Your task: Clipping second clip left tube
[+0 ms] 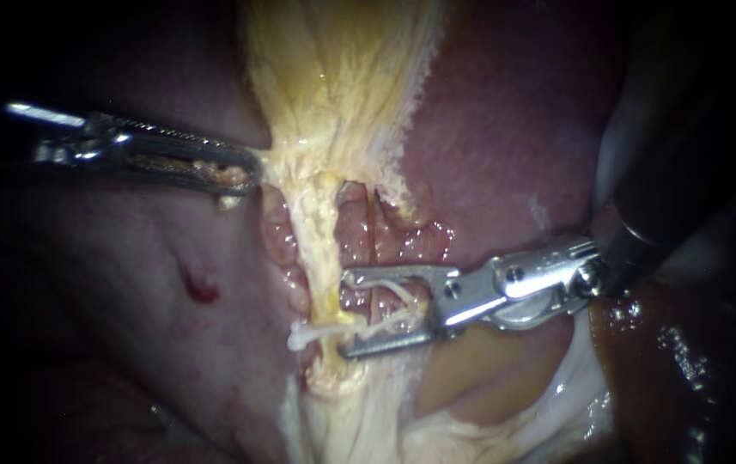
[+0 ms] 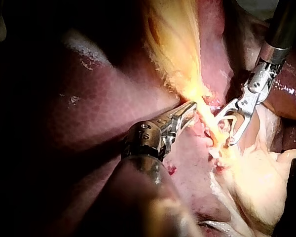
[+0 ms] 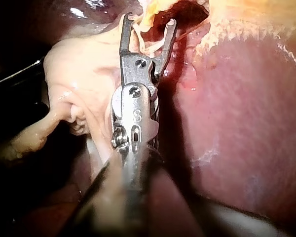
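Jaws of the right instrument (image 1: 346, 314) stand spread, their 2 tips reaching the side of the left tube (image 1: 326, 249) without closing on it; thin white strands (image 1: 393, 296) lie between them, and whether these are tissue or something else is hard to make out; 1 white clip (image 1: 303, 337) sits across the left tube level with the lower jaw, its end sticking out on the tube's far side from that instrument; 2 instruments show in all; the left instrument (image 1: 252, 176) lies across from the right one, higher along the tube, jaws pressed together on the edge of the yellow tissue (image 1: 342, 77) from which the tube runs down; dark red liver (image 1: 513, 129) lies on both sides of the tube, with 1 small red spot (image 1: 200, 288) on the left instrument's side; a second, pinker strand beside the tube is partly covered by the right instrument's upper jaw; both shafts run off into darkness.
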You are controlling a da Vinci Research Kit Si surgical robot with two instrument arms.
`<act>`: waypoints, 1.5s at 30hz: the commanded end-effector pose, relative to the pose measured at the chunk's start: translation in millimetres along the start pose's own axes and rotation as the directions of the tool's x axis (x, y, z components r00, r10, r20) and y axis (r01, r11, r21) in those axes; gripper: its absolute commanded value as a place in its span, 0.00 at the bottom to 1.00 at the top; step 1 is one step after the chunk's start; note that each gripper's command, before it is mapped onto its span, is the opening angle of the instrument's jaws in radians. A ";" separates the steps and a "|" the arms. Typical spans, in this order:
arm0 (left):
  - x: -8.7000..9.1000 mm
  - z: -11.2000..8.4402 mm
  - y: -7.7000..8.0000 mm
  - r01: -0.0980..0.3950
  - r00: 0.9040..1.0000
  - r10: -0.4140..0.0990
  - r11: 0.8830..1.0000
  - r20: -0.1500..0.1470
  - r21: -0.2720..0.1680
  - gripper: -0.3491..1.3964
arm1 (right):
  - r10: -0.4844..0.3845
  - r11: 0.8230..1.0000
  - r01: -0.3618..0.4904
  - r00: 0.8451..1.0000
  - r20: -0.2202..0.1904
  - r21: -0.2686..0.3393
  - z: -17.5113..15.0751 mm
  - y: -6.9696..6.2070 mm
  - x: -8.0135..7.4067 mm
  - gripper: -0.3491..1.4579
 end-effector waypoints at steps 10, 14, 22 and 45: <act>0.0 0.0 0.0 0.000 1.000 0.000 1.000 0.000 0.000 0.00 | 0.037 0.999 -0.036 0.999 -0.023 0.026 -0.4 1.2 -1.2 0.47; 0.0 -0.1 0.0 0.000 1.000 0.000 1.000 0.000 0.000 0.00 | 0.044 0.998 -0.043 0.998 -0.033 0.039 -0.2 1.0 -1.0 0.47; 0.1 0.0 0.0 0.000 1.000 0.000 1.000 0.000 -0.001 0.00 | 0.062 0.996 -0.057 0.996 -0.068 0.073 1.1 0.4 -0.2 0.47; 0.0 0.1 -0.1 0.000 1.000 0.000 1.000 0.000 -0.001 0.00 | 0.097 0.984 -0.079 0.989 -0.110 0.158 7.0 -0.8 1.9 0.47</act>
